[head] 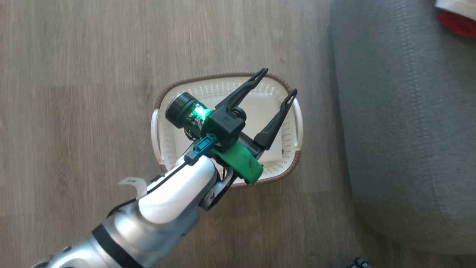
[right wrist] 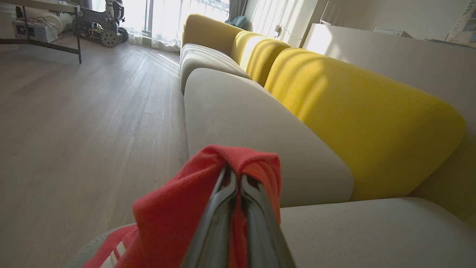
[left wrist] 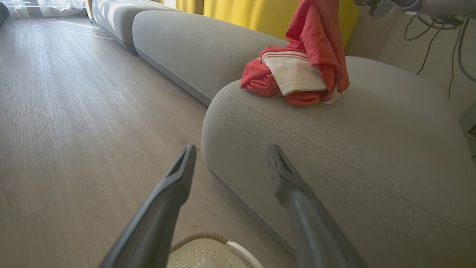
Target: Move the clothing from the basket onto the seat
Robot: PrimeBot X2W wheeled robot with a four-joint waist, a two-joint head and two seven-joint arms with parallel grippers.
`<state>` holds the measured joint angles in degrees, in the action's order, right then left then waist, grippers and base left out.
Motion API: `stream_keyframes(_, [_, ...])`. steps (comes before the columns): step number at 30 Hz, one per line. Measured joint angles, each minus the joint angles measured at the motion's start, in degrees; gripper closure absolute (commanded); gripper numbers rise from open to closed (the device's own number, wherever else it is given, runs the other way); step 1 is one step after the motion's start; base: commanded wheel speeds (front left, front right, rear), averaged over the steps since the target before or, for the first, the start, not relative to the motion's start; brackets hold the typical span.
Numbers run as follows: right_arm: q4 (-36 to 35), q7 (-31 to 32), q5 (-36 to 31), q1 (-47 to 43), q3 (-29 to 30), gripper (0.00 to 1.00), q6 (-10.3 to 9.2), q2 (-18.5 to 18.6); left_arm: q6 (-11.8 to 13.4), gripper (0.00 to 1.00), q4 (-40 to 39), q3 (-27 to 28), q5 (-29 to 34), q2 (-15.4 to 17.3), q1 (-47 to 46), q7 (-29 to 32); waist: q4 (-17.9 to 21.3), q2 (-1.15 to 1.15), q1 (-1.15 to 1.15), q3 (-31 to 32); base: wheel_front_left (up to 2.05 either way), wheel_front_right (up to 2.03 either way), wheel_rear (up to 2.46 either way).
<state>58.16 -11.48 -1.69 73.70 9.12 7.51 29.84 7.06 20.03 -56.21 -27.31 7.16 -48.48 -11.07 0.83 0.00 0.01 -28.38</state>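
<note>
The clothing (left wrist: 293, 74) is bright red soft fabric with white panels. In the left wrist view it sits in a crumpled heap on top of the seat (left wrist: 334, 156), near the rounded edge with its double line of pale stitching. A folded white panel faces outward, edged with thin red-and-white stripes. A second red piece hangs down from above that view's top edge, and its lower end drapes onto the heap.

In the right wrist view, the right gripper (right wrist: 235, 175) has its fingers pressed together on a fold of the red clothing (right wrist: 174, 219). The fabric bunches over the fingertips and falls away to the lower left, where white stripes show. The grey seat (right wrist: 372, 230) lies beneath it, and yellow back cushions (right wrist: 353, 111) run alongside.

In the head view, the left gripper (head: 279, 80) hangs over the basket (head: 169, 143) with its two dark fingers spread wide and nothing between them. The white perforated basket with its brown rim stands on the wooden floor (head: 74, 111) just beside the seat (head: 409, 130), and the part of its inside that shows is bare. A corner of red and white clothing (head: 459, 22) shows on the seat at the upper right.

In the left wrist view, the left gripper (left wrist: 231, 149) points toward the seat's edge, with the basket (left wrist: 208, 253) rim below.
</note>
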Motion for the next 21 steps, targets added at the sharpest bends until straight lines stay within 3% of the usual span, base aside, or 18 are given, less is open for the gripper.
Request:
stream_keyframes(5, [4.7, -0.8, -4.0, -4.9, 8.3, 1.0, 0.0, -2.4, 0.5, 0.0, -0.8, -0.1, 0.2, 1.0, 0.0, 0.8, -1.2, 0.0, 0.0, -2.7, 0.0, 0.0, 0.0])
stream_keyframes(11, [6.3, -1.9, -10.3, -7.3, 13.8, 1.0, 0.0, -5.8, 1.0, 0.0, -1.2, -0.2, 0.2, 2.0, 0.0, 1.0, -0.8, 0.0, 0.0, -3.6, 0.0, 0.0, 0.0])
stream_keyframes(13, [6.3, -2.2, -10.9, -7.3, 14.8, 0.95, 0.0, -6.2, 1.0, 0.0, -1.4, -0.2, 0.2, 2.1, 0.0, 1.3, -0.6, 0.0, 0.0, -3.5, 0.0, 0.0, 0.0])
stream_keyframes(14, [6.3, -2.3, -11.1, -7.3, 15.4, 0.71, 0.0, -6.6, 1.1, 0.0, -1.4, -0.2, 0.2, 2.1, 0.0, 1.5, -0.4, 0.0, 0.0, -3.5, 0.0, 0.0, 0.0])
stream_keyframes(15, [6.3, -2.4, -12.0, -7.3, 15.8, 0.0, 0.0, -7.7, 1.1, 0.0, -1.4, -0.2, 0.2, 2.3, 0.0, 1.5, 0.1, 0.0, 0.0, -3.3, 0.0, 0.0, 0.0])
stream_keyframes(21, [4.3, -2.9, -12.9, -7.8, 13.9, 0.0, 0.0, -11.2, 2.2, 0.0, -1.5, 0.2, -0.6, 3.3, 0.2, 1.7, 2.0, 0.0, -0.01, -1.9, 0.0, 0.0, 0.0])
